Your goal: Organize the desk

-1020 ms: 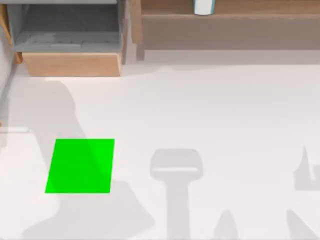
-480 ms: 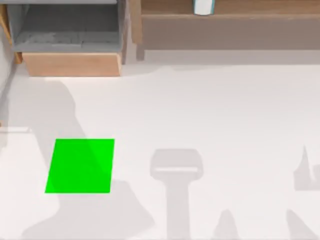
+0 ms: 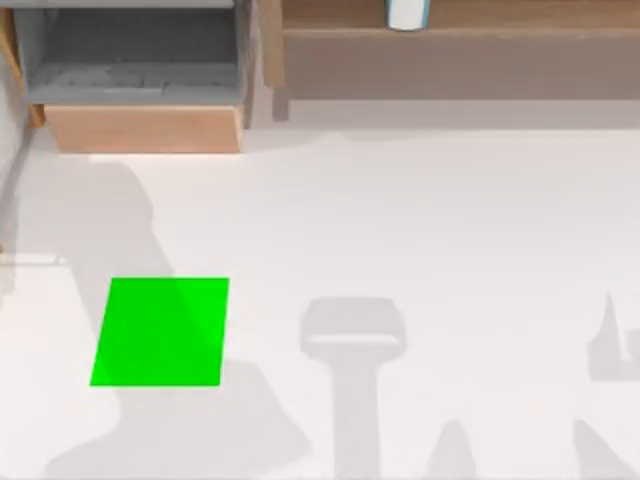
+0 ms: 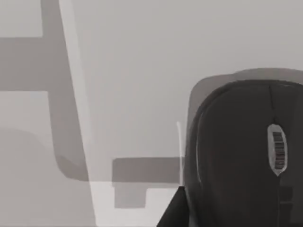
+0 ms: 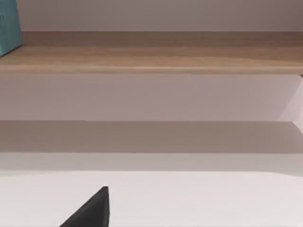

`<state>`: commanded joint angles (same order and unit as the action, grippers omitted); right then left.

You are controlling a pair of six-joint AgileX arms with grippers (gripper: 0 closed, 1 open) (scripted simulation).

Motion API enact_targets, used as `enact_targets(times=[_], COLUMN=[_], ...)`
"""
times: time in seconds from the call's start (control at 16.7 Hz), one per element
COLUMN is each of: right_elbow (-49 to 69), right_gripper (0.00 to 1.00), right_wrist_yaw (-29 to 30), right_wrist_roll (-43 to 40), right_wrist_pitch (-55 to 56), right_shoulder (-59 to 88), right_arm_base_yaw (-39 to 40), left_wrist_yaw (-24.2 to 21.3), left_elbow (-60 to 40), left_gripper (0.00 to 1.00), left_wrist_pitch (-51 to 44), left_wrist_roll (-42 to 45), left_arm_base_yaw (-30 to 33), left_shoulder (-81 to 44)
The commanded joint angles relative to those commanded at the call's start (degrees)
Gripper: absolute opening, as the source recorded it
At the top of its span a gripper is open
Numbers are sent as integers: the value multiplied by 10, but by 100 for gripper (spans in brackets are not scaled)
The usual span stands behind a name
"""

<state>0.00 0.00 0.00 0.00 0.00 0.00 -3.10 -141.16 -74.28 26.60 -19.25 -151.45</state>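
Observation:
The white desk spreads across the top view, with arm shadows along its front. Front left on it lies a bright green mat. A black computer mouse with a grey scroll wheel rests on the white surface in the left wrist view, very close to the camera. A black part of my left gripper shows right beside the mouse. A black tip of my right gripper hangs over the desk and faces the back shelf.
At the back left, a wooden drawer stands pulled out with a grey inside. Along the back runs a wooden shelf bearing a white and blue container. A teal object stands on the shelf board.

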Motion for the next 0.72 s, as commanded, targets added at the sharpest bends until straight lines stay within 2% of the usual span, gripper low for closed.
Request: enact_targets(times=[0.3, 0.72], right_elbow=[0, 0], right_gripper=[100, 100], right_wrist_yaw=[0, 0], right_wrist_roll=[0, 0], right_wrist_pitch=[0, 0], right_shoulder=[0, 0], right_arm_base_yaw=[0, 0], left_wrist_yaw=[-7, -24], left_elbow=[43, 157], left_gripper=[0, 0], left_wrist_pitch=[-3, 50], left_wrist_roll=[-8, -52], left_arm_base_yaw=[-7, 12], left_shoulder=[64, 240])
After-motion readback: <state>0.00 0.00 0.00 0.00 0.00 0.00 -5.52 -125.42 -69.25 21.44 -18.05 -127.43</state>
